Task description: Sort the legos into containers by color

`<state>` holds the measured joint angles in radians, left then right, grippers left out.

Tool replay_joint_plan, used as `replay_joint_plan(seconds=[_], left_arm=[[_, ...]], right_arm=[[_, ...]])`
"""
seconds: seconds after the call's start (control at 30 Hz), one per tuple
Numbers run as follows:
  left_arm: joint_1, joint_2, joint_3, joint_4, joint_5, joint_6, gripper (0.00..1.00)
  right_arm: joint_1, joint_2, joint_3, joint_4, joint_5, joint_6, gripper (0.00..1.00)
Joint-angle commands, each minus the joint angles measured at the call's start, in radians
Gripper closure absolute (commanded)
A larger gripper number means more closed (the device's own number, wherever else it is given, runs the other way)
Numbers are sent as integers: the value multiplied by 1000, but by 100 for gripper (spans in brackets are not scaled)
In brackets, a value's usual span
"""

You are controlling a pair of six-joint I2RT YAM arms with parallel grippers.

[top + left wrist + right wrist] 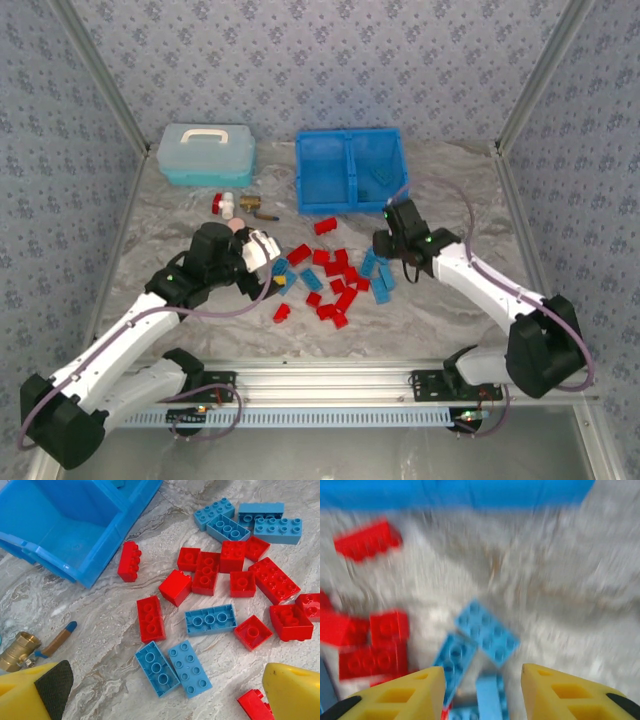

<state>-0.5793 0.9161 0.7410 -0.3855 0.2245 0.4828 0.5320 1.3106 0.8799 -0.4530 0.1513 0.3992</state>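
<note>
Left hand hung wide open over the left edge of the legos. Right hand, fingers parted around nothing, hovered above blue bricks at the pile's right. Red and blue legos lay scattered mid-surface. Beyond stood the bin, two blue bricks in its right compartment.

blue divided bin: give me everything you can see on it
The blue bin is bright blue, apparently moulded plastic, rectangular and open-topped, with a central divider making two side-by-side compartments. It sits upright on the marbled table at the far side, right of the pale-blue lidded case. The left compartment looks bare; the right holds what look like two blue bricks. A red brick lies just off its near wall.
</note>
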Motion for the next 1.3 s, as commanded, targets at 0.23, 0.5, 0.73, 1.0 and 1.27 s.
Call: replay_joint_plan(seconds=[0.23, 0.5, 0.73, 1.0, 1.27], left_arm=[[-7, 8, 5, 5, 28, 13, 1], [-8, 6, 5, 3, 24, 14, 1], [-7, 2, 6, 4, 20, 15, 1], [-8, 1, 6, 3, 20, 15, 1], [-8, 3, 6, 0, 19, 16, 1]], right_arm=[[36, 70, -89, -42, -46, 55, 52], [2, 175, -89, -8, 1, 49, 58], [-19, 219, -126, 31, -9, 70, 67], [-23, 175, -118, -13, 38, 95, 78], [-23, -23, -58, -112, 78, 100, 78]])
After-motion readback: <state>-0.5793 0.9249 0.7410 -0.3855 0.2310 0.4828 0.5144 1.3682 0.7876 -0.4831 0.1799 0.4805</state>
